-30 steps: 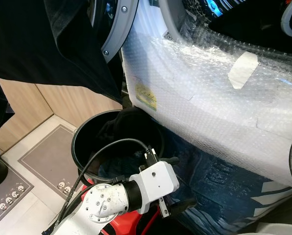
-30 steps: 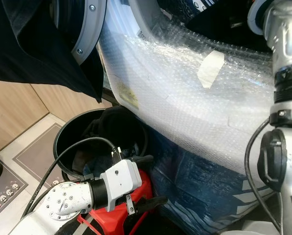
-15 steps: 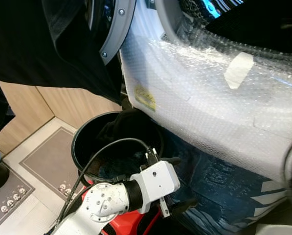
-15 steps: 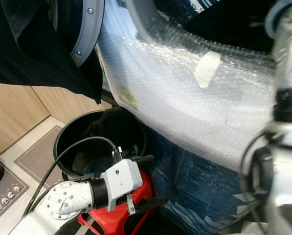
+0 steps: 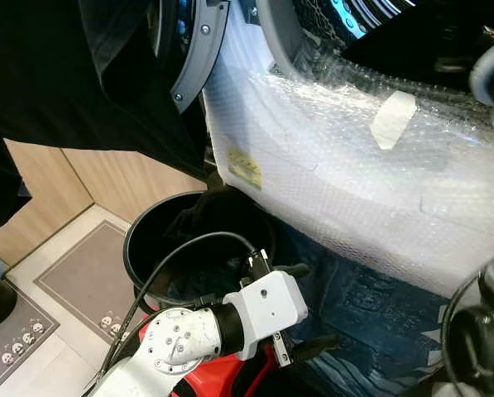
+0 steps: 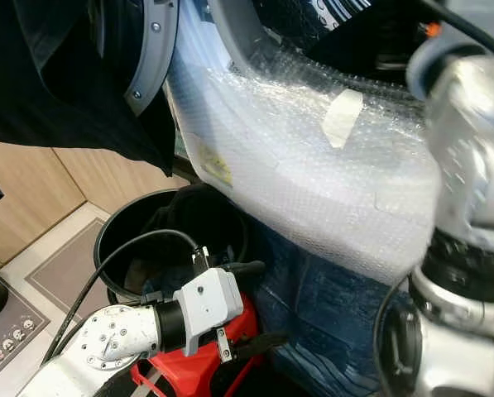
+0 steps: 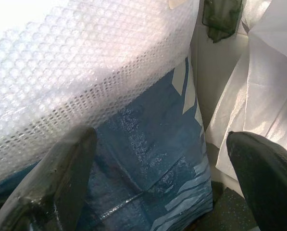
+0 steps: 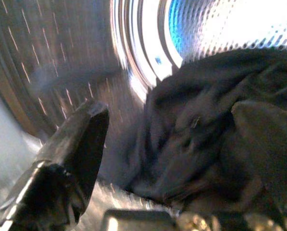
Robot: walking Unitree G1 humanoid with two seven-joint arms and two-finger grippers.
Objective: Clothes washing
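Observation:
The washing machine [image 5: 354,182] is wrapped in bubble wrap, and its round door [image 5: 193,50] stands open at the upper left. Dark clothes [image 8: 205,120] lie at the mouth of the shiny perforated drum [image 8: 220,24]. My right gripper [image 8: 167,144] is open just in front of them, fingers wide apart with nothing gripped; its silver arm [image 6: 470,165] rises at the right. A black bucket [image 5: 139,240] on the floor holds more dark clothes [image 5: 205,207]. My left gripper [image 5: 306,304] is open and empty, low beside the bucket, pointing at the blue wrapping [image 7: 148,144].
A large black garment [image 5: 56,74] hangs across the upper left, over the door. A red object [image 6: 238,318] sits under my left arm. Blue plastic sheeting [image 5: 371,298] covers the machine's lower front. Wooden cabinet fronts [image 5: 106,178] and grey patterned floor mats [image 5: 73,265] lie to the left.
My right arm has swung closer and further into the eye views at the right. The left arm and the bucket stay put; the camera shifted slightly.

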